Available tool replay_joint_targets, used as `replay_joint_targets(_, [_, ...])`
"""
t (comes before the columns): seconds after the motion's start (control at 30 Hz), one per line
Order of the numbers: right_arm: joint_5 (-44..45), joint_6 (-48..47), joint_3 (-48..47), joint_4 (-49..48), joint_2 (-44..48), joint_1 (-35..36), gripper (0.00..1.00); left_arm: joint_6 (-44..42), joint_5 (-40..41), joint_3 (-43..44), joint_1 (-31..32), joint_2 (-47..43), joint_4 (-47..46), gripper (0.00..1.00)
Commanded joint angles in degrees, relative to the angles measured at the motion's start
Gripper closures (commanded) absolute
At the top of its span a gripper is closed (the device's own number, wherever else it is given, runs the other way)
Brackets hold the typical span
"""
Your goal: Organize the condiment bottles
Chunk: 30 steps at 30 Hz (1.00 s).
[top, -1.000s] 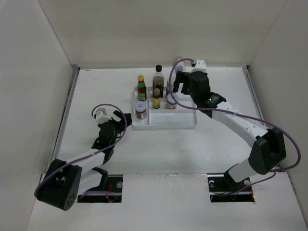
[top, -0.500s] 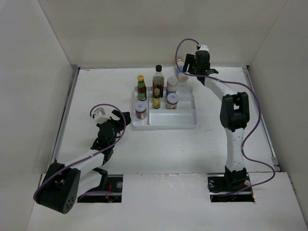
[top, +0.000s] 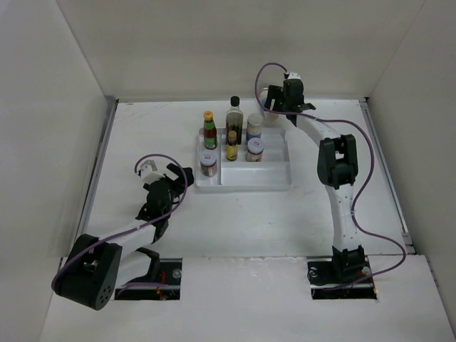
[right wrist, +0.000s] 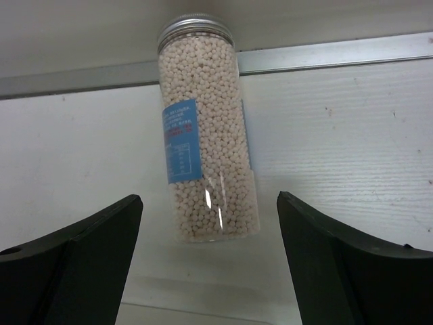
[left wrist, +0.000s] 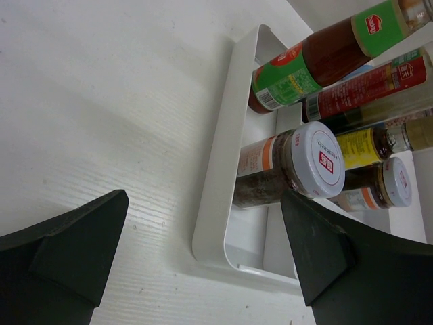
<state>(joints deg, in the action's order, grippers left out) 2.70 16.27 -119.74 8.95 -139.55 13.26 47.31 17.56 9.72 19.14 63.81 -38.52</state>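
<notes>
**A:** Tray contents are asked for first.

**B:** Six bottles are held by the white divided tray (top: 274, 178). In its left compartment the yellow-capped red sauce bottle (top: 209, 131) is stood at the back and a short jar (top: 208, 165) at the front. In the back right compartment the tall dark black-capped bottle (top: 234, 120), the small yellow-capped dark bottle (top: 232, 147), a pale shaker (top: 254, 128) and a white-lidded jar (top: 254, 150) are grouped closely.

**A:** And the seventh?

**B:** A clear jar of pale beads (right wrist: 206, 135), silver-lidded, is found on the bench (top: 142, 128) by the back wall, outside the tray. Its blue label is shown best by the right wrist view. From above, a pale shape with some blue is made out.

**A:** How are the hands held?

**B:** The right hand (right wrist: 210, 198) is spread wide, and the jar is framed between its fingers, untouched. The left hand (top: 178, 173) is also held wide with nothing gripped, near the tray's front left corner. The short jar's red-marked lid is shown best by the left wrist view.
</notes>
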Motion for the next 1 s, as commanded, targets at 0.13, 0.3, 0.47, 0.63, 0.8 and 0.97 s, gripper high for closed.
replay_joint_targets(0.13, [1.8,-0.4,-5.5,2.2,-3.1,0.5,0.13,-0.7,0.6,-0.3,-0.5,-2.0,-3.8,0.0])
replay_joint_targets(0.3, [2.0,-0.6,-9.5,5.5,-5.6,1.0,0.15,-0.7,0.4,-0.4,-0.5,-2.1,-4.4,0.0])
replay_joint_targets(0.47, [2.7,0.4,-10.3,5.6,-6.7,1.6,0.26,-0.6,0.2,-0.6,-0.9,-2.6,-4.5,0.0])
replay_joint_targets(0.63, [1.6,0.3,-10.5,6.0,-6.8,1.8,0.28,-0.6,-0.1,-0.9,-1.7,-3.3,-4.3,0.0])
replay_joint_targets(0.8, [0.6,1.7,-8.8,5.7,-5.6,1.8,0.45,-0.6,-0.1,-1.1,-1.9,-4.2,-3.9,0.0])
replay_joint_targets(0.97, [-0.1,7.2,4.3,-5.7,3.2,0.2,0.54,-0.6,-0.1,-1.1,-2.0,-4.2,-3.8,0.0])
